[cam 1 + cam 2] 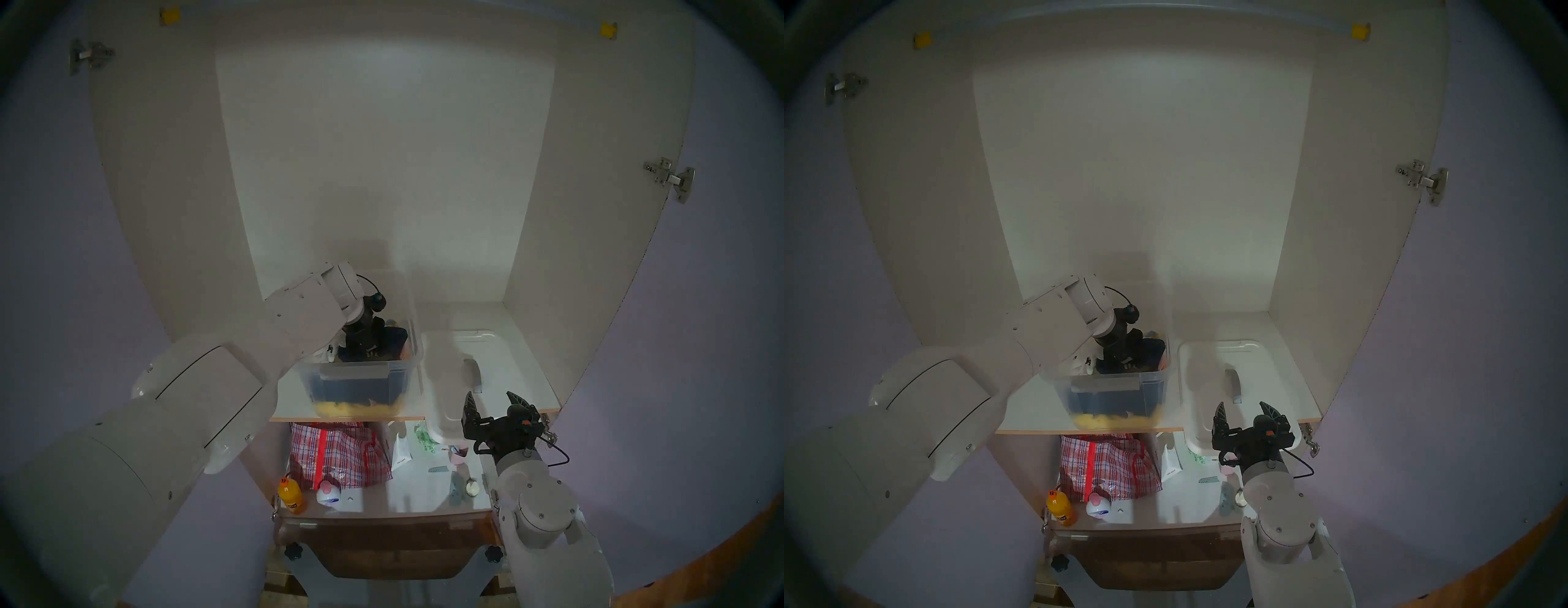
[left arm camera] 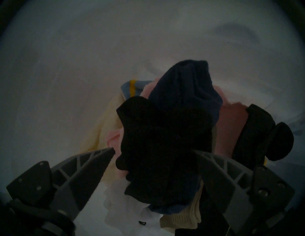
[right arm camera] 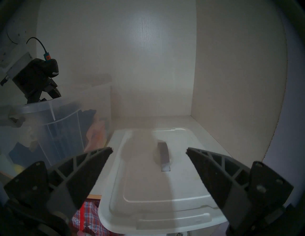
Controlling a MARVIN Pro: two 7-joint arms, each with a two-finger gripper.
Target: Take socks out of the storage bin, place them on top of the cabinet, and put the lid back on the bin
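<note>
The clear storage bin (image 1: 354,375) stands open on the white cabinet board (image 1: 288,403), full of mixed socks. My left gripper (image 1: 365,344) reaches down into it. In the left wrist view my left gripper (image 2: 153,150) is open, with the black socks (image 2: 156,140) bundled between its fingers and a navy sock (image 2: 189,85) just behind. The white lid (image 1: 488,356) lies flat to the right of the bin, its front end overhanging the board's tan edge. My right gripper (image 1: 491,399) is open and empty, hovering over the lid's near end (image 3: 156,181), in front of its grey handle (image 3: 163,154).
The cabinet's side walls and back panel (image 1: 382,170) close in the board. Below its front edge sit a red checked bag (image 1: 339,454), an orange bottle (image 1: 290,494), a white bottle (image 1: 329,494) and small items. A dark brown drawer unit (image 1: 382,547) is lowest.
</note>
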